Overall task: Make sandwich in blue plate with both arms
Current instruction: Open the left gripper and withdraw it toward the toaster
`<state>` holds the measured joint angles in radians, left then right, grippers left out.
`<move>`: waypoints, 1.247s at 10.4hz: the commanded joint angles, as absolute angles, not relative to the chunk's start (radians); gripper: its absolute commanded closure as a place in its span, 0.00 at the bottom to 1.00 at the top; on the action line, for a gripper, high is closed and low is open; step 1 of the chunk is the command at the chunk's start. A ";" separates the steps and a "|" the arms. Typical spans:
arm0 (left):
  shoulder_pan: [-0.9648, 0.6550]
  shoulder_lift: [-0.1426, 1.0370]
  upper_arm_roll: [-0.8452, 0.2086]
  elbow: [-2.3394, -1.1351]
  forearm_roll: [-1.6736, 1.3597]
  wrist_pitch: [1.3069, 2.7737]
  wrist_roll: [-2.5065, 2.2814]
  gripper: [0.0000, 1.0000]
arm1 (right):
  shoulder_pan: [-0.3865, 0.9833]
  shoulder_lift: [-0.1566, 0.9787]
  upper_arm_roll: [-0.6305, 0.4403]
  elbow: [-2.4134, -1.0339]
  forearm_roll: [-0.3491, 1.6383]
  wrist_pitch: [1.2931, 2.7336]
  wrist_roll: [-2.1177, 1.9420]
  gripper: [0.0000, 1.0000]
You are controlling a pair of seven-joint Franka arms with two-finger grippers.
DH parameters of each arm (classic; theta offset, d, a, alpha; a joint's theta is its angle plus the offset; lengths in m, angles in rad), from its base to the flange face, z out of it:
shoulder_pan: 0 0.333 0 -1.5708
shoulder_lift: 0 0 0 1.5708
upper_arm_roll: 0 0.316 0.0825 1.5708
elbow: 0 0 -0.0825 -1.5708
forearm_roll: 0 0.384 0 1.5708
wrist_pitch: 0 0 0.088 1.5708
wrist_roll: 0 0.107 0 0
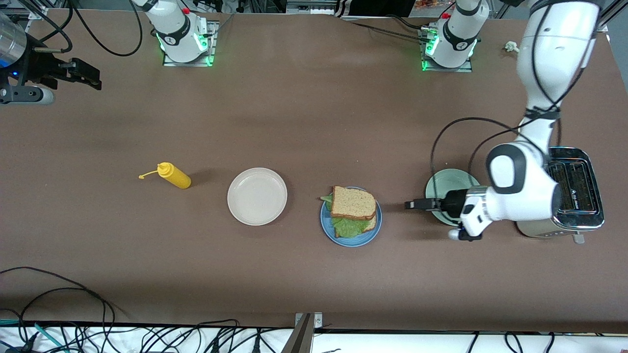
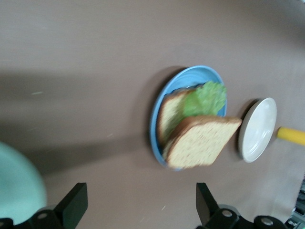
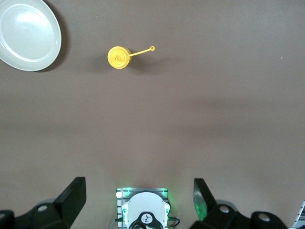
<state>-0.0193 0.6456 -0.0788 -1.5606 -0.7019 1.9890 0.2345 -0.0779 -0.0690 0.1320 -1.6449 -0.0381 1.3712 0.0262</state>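
Observation:
The sandwich (image 1: 353, 202) lies on the blue plate (image 1: 355, 242) in the middle of the table. Its top bread slice (image 2: 205, 142) sits askew over green lettuce (image 2: 205, 98) and a bottom slice. My left gripper (image 1: 410, 204) hangs open and empty just off the plate's edge toward the left arm's end, its jaws pointing at the sandwich; its fingertips (image 2: 75, 202) frame bare table. My right gripper (image 1: 91, 77) waits open and empty, raised high at the right arm's end, looking down on its own arm's base (image 3: 145, 210).
A beige plate (image 1: 257, 196) and a yellow mustard bottle (image 1: 174, 176) lie toward the right arm's end. A mint-green plate (image 1: 444, 182) sits under the left wrist, with a chrome toaster (image 1: 574, 189) beside it. Cables hang along the table's near edge.

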 commanded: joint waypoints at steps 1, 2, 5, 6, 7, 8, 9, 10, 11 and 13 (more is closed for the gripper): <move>0.049 0.511 -0.046 -1.609 -0.513 1.860 0.253 0.00 | -0.080 -0.081 0.153 -1.651 -0.051 1.355 0.029 0.00; 0.055 0.482 -0.023 -1.609 -0.473 1.823 0.252 0.00 | -0.080 -0.081 0.155 -1.651 -0.051 1.351 0.029 0.00; 0.057 0.358 0.006 -1.633 -0.285 1.738 0.247 0.00 | -0.080 -0.081 0.156 -1.651 -0.048 1.341 0.029 0.00; 0.057 0.297 0.006 -1.658 -0.228 1.736 0.245 0.00 | -0.080 -0.083 0.155 -1.651 -0.049 1.335 0.028 0.00; 0.055 0.229 0.006 -1.693 -0.181 1.736 0.244 0.00 | -0.081 -0.081 0.153 -1.651 -0.048 1.328 0.022 0.00; 0.052 0.171 0.005 -1.722 -0.158 1.736 0.245 0.00 | -0.081 -0.081 0.153 -1.651 -0.048 1.331 0.021 0.00; 0.051 0.123 0.005 -1.741 -0.129 1.733 0.247 0.00 | -0.081 -0.081 0.153 -1.651 -0.048 1.331 0.023 0.00; 0.046 0.086 0.003 -1.746 -0.095 1.720 0.245 0.00 | -0.083 -0.081 0.152 -1.651 -0.048 1.331 0.023 0.00; 0.045 0.054 -0.001 -1.747 -0.054 1.704 0.244 0.00 | -0.083 -0.080 0.150 -1.651 -0.046 1.335 0.023 0.00; 0.041 -0.006 -0.006 -1.746 0.003 1.662 0.242 0.00 | -0.083 -0.080 0.146 -1.651 -0.041 1.332 0.029 0.00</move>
<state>0.0500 0.0793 -0.0011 -1.7070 -0.0740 1.6919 0.2397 -0.0780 -0.0707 0.1469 -1.6470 -0.0381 1.3424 0.0265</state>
